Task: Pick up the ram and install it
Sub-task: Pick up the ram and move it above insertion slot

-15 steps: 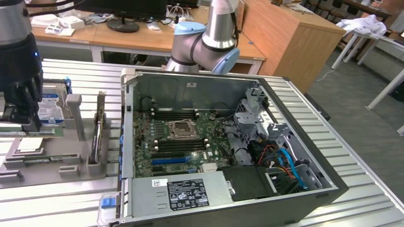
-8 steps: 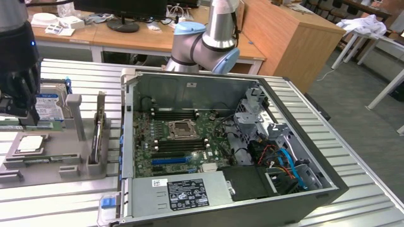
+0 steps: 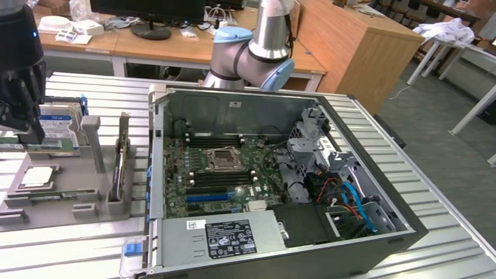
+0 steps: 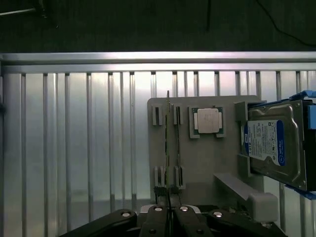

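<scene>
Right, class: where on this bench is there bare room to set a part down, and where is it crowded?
Free: the ribbed table beside the grey holder, on the side away from the hard drive. Crowded: the holder, with the gripper at it, and the open computer case.

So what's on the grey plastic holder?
Square silver processor chip, blue-labelled hard drive, thin green ram stick on edge; grey holder surface under the drive is covered.

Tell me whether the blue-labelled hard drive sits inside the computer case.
No, the hard drive sits on the grey holder outside the case.
</scene>
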Controlling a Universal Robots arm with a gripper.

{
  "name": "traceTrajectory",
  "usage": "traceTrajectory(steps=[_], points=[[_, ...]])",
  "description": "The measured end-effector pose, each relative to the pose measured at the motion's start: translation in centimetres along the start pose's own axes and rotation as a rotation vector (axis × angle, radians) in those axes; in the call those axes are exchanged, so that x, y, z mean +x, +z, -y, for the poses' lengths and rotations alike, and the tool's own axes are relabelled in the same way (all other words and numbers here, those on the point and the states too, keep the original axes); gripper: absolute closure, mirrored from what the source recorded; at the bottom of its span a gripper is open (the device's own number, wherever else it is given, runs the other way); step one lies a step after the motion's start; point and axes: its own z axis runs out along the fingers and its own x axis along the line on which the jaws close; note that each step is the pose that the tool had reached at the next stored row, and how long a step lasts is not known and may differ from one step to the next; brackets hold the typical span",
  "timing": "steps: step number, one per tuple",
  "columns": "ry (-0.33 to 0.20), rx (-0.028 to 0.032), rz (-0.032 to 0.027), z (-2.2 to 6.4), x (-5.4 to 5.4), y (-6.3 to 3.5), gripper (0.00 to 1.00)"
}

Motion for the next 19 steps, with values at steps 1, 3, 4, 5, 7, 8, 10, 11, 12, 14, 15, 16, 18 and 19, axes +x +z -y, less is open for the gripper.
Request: traceTrajectory(steps=[1,3,4,5,7,8,10,11,12,14,15,16,18,19], points=[[0.0,0.0,0.0,-0.01,0.0,-0.2,0.88],[0.0,0.0,0.0,-0.02,0.0,-0.64,0.88],[0.0,0.0,-0.0001,-0.03,0.0,-0.88,0.88],[0.0,-0.0001,0.0,-0.04,0.0,-1.07,0.88],[0.0,-0.0001,-0.0001,-0.05,0.0,-1.47,0.88],[0.0,0.0001,0.0,-0.05,0.0,-1.66,0.88],[0.0,0.0,0.0,-0.07,-0.1,-2.0,0.88],[0.0,0.0,0.0,-0.07,-0.1,-2.08,0.88],[0.0,0.0001,0.0001,-0.07,-0.1,-2.08,0.88],[0.0,0.0001,0.0001,-0.07,-0.1,-2.08,0.88],[0.0,0.0,0.0,-0.07,-0.1,-2.08,0.88],[0.0,0.0,0.0,-0.07,-0.1,-2.09,0.88],[0.0,-0.0002,-0.0001,-0.07,-0.1,-2.14,0.88],[0.0,-0.0003,-0.0002,-0.07,-0.1,-2.23,0.88]])
